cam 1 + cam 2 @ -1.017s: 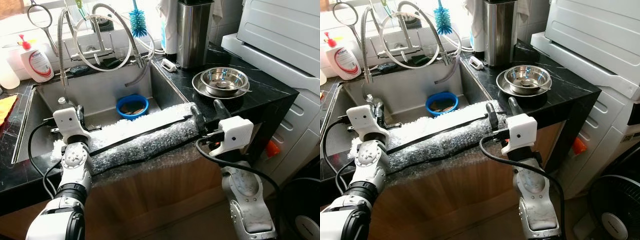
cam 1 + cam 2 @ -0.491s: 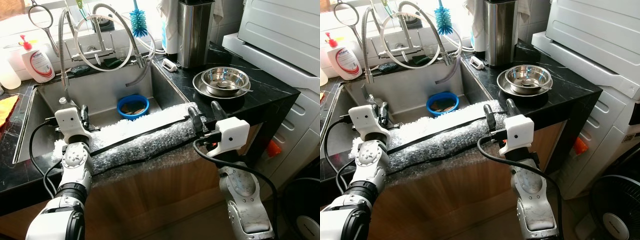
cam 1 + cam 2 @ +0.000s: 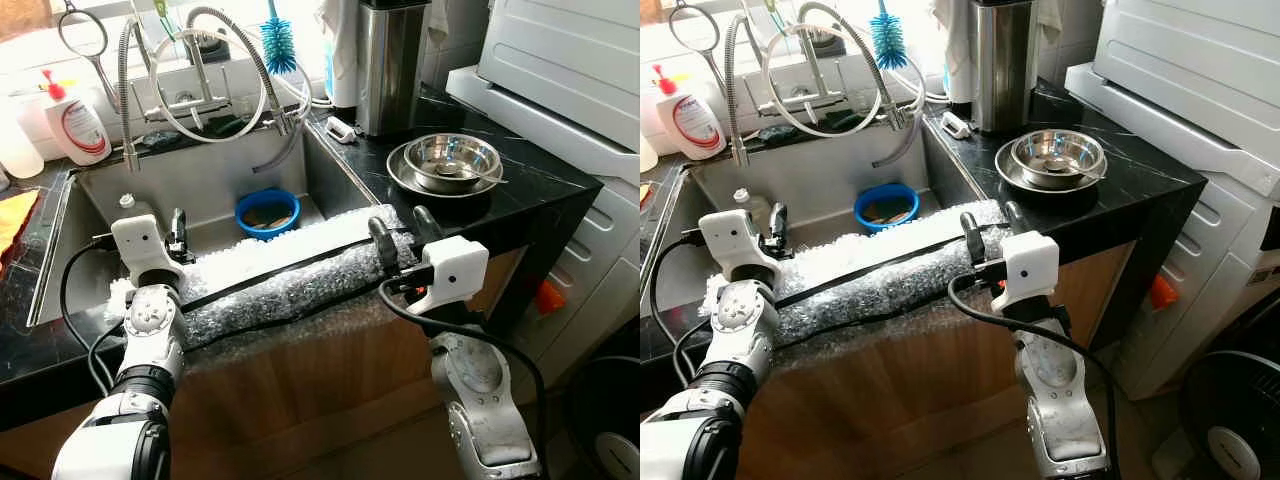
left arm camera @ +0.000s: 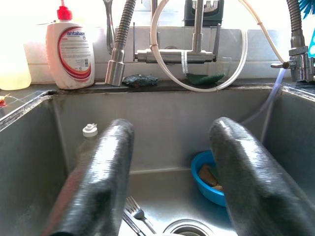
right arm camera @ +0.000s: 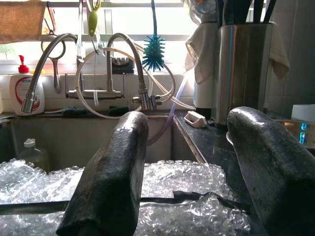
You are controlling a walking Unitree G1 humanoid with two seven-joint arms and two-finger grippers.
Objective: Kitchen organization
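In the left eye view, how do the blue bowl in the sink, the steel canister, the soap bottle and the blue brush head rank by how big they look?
1. steel canister
2. soap bottle
3. blue bowl
4. blue brush head

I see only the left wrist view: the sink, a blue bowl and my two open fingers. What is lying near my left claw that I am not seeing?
Observer: A long roll of bubble wrap lies along the sink's front edge. Your left claw is at its left end and points over the sink.
Operator: Where is the right claw?
Observer: The right claw is open at the roll's right end, with its fingers above the wrap.
Operator: Is anything on the counter there?
Observer: Yes, stacked steel bowls stand on the black counter, to the right of the sink.
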